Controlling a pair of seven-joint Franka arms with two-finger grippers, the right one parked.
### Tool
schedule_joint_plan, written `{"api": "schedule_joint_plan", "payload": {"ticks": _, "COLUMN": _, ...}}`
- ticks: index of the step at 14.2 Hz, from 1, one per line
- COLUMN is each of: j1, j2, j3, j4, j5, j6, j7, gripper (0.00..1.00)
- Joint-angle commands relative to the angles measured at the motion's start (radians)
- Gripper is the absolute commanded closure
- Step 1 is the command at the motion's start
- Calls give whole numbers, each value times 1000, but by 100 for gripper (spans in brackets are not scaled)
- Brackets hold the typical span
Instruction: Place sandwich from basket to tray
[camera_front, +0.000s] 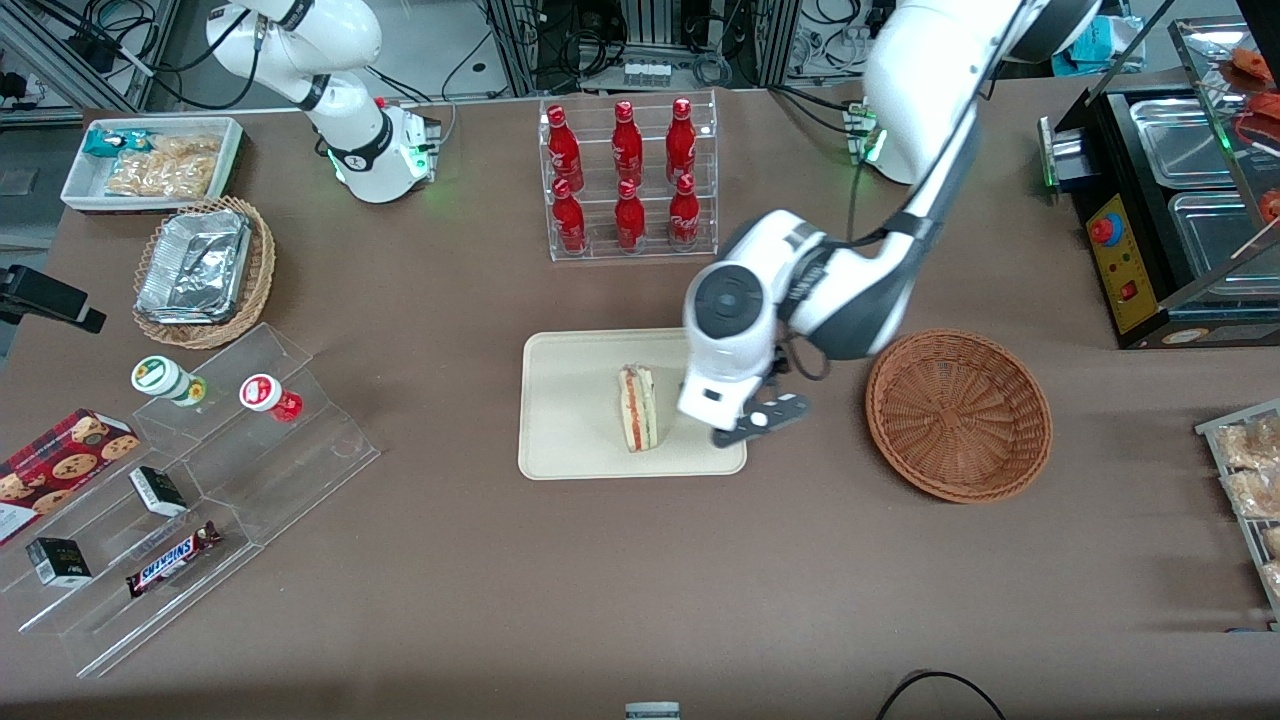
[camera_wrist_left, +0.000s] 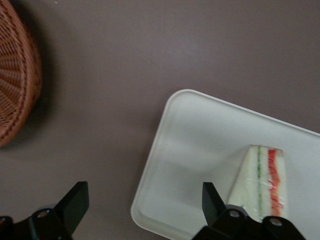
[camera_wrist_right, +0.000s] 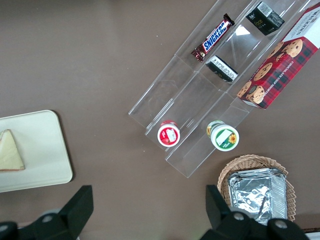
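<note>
The sandwich (camera_front: 637, 407) stands on its edge on the cream tray (camera_front: 570, 420), with red and green filling showing; it also shows in the left wrist view (camera_wrist_left: 262, 180) and the right wrist view (camera_wrist_right: 10, 152). The reddish-brown wicker basket (camera_front: 958, 413) sits empty beside the tray, toward the working arm's end. My left gripper (camera_front: 745, 425) hovers over the tray's edge nearest the basket, beside the sandwich. It is open and empty; in the left wrist view its fingers (camera_wrist_left: 75, 200) are spread wide over the tray's corner (camera_wrist_left: 150, 215).
A clear rack of red bottles (camera_front: 628, 175) stands farther from the front camera than the tray. A clear stepped shelf (camera_front: 200, 480) with snacks, a tan basket with foil trays (camera_front: 200, 265) and a white snack bin (camera_front: 150, 160) lie toward the parked arm's end. A black appliance (camera_front: 1160, 200) stands toward the working arm's end.
</note>
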Motion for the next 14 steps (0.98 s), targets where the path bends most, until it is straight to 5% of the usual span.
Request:
{"api": "schedule_joint_plan", "payload": {"ticks": 1, "j1": 97, "j2": -176, "j3": -10, "j4": -208, "j5": -60, "j6": 7, "j7": 158, "gripper": 0}}
{"api": "schedule_joint_plan", "payload": {"ticks": 6, "j1": 291, "j2": -393, "j3": -9, "j4": -378, "j5": -184, "j6": -80, "j7": 543, "gripper": 0}}
{"api": "schedule_joint_plan", "payload": {"ticks": 14, "j1": 524, "j2": -588, "j3": 25, "j4": -319, "j5": -174, "j6": -312, "j7": 914, "gripper": 0}}
